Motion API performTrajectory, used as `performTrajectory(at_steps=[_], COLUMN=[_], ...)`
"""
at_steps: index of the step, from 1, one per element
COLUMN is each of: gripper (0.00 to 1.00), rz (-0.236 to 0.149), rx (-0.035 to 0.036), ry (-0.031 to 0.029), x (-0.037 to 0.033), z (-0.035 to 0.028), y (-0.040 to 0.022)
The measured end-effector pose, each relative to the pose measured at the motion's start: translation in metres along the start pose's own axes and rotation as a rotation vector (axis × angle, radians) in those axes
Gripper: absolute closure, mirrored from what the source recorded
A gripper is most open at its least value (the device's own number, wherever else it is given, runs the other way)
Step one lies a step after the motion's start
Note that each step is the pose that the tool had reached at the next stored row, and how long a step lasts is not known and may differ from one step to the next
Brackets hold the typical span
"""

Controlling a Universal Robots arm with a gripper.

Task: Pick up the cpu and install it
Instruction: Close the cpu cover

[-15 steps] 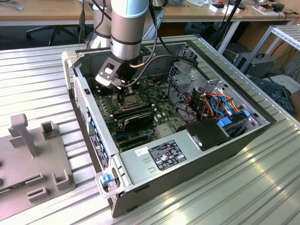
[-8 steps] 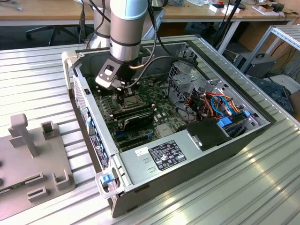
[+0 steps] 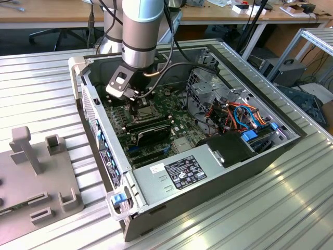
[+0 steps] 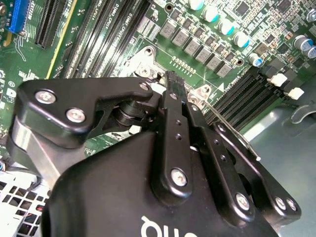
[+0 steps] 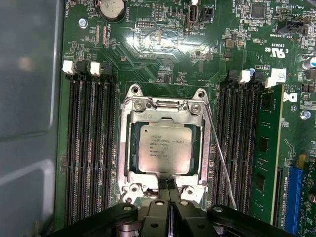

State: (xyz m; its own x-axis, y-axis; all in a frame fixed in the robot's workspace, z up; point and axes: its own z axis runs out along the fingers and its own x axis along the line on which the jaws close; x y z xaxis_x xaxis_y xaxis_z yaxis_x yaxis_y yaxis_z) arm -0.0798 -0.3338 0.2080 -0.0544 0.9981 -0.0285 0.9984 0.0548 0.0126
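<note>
Tabletop (image 3: pixel 47 78) well to the exterior view's left of the socket (image 5: pixel 165 109) bears a grey fixture plate (image 3: pixel 23 182). The cpu (image 5: pixel 165 148) lies flat inside the socket. The gripper (image 5: pixel 168 185) hangs at the socket's edge, fingers pressed together, pinching nothing. Coloured cables (image 3: pixel 239 112) lie to the exterior view's right of the socket.

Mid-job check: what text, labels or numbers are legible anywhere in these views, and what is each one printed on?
cpu lid: several printed lines, too small to read.
Power supply label: print and symbols, too small to read.
Motherboard silkscreen: white markings, too small to read.
Gripper body: white letters, cut off at the picture's edge.
Nothing can be quoted reliably.
</note>
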Motion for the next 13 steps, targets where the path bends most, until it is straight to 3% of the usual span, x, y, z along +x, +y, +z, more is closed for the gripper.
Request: performTrajectory(at_steps=[13], gripper=[0.89], rz=[0.0], rx=[-0.0004], ry=[-0.0009], x=[-0.0008], z=[-0.0241], y=[0.0002])
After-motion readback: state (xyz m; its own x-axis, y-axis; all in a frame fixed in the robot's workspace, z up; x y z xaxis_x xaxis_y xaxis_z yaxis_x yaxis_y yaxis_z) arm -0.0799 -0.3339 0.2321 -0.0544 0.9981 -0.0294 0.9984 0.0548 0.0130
